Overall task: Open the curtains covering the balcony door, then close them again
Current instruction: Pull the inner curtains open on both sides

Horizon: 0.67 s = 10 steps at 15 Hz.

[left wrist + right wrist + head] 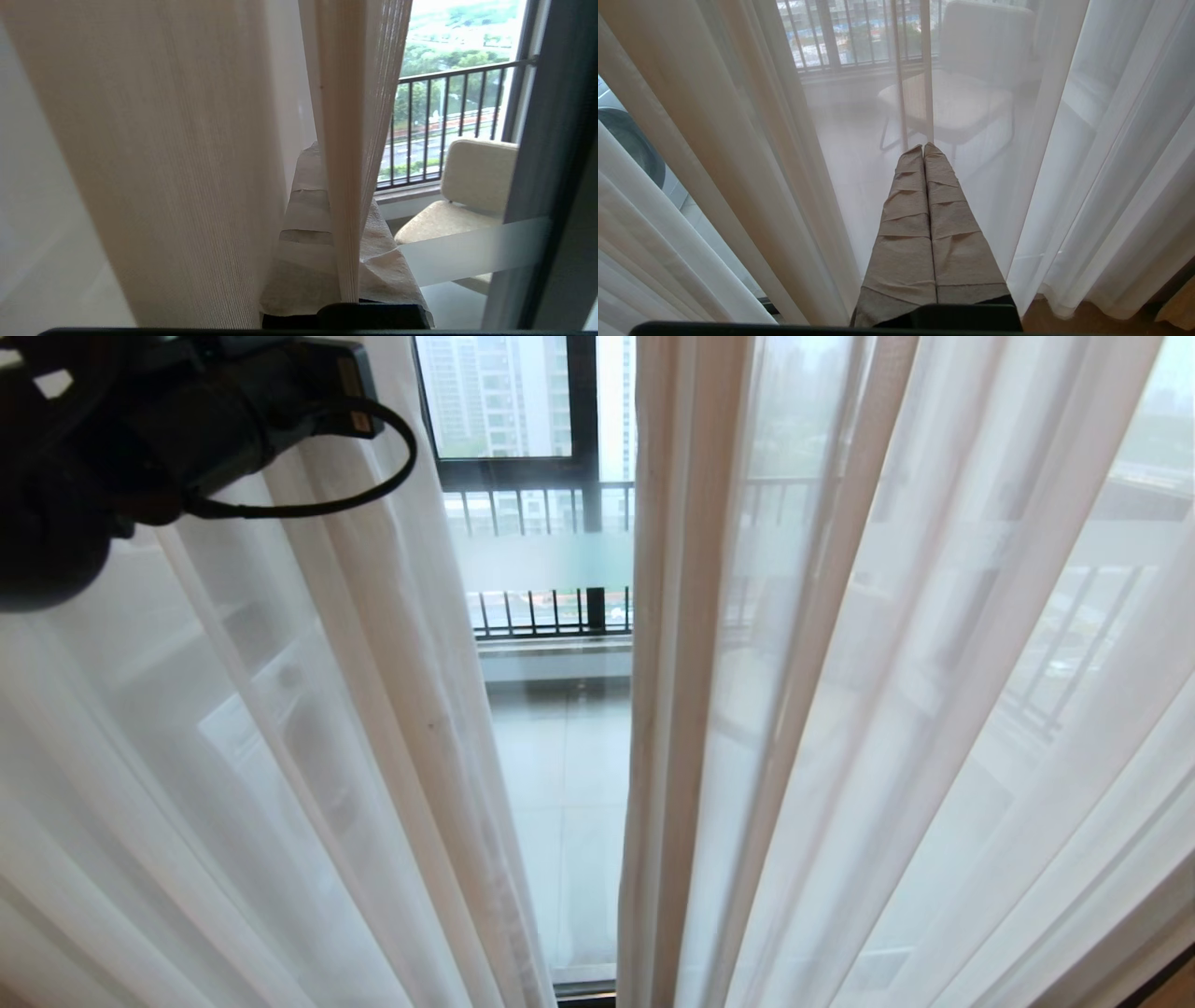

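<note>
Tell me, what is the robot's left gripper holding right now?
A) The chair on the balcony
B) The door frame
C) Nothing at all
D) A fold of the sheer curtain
D: in the left wrist view the left gripper is shut on a bunched fold of the sheer curtain, which runs straight down between its wrapped fingers; the chair sits apart, out beyond the glass.

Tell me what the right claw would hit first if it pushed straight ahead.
Most likely the sheer curtain hanging just beyond the shut right claw. Past the fabric, a chair sits in line, though depth is hard to judge.
</note>
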### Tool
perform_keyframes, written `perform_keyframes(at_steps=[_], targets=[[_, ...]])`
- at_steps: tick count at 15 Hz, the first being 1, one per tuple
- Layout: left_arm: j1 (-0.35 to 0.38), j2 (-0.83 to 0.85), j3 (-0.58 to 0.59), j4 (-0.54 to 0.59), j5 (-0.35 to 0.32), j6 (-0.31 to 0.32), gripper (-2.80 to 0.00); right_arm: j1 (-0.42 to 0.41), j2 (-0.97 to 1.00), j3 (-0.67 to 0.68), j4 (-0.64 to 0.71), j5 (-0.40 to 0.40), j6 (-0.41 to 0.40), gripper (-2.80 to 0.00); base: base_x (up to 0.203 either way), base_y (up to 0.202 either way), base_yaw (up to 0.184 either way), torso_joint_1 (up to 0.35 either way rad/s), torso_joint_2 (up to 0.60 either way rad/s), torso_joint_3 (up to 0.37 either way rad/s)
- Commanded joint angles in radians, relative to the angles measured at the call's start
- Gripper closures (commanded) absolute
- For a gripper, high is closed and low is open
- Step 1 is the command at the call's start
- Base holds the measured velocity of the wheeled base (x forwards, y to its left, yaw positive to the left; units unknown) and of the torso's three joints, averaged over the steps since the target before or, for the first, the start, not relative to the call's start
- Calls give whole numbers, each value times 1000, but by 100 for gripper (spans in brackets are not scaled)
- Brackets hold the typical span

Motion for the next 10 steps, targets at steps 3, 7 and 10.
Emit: perform_keyframes(at_steps=[3, 7, 10], targets=[[154, -96, 80, -3, -6, -39, 0, 0, 2, 0, 0, 0, 1, 0, 0, 0, 0, 0, 0, 0], [266, -133, 134, -3, -7, -85, 0, 0, 2, 0, 0, 0, 0, 0, 0, 0, 0, 0, 0, 0], [316, -163, 187, -3, -7, -86, 0, 0, 2, 0, 0, 0, 0, 0, 0, 0, 0, 0, 0, 0]])
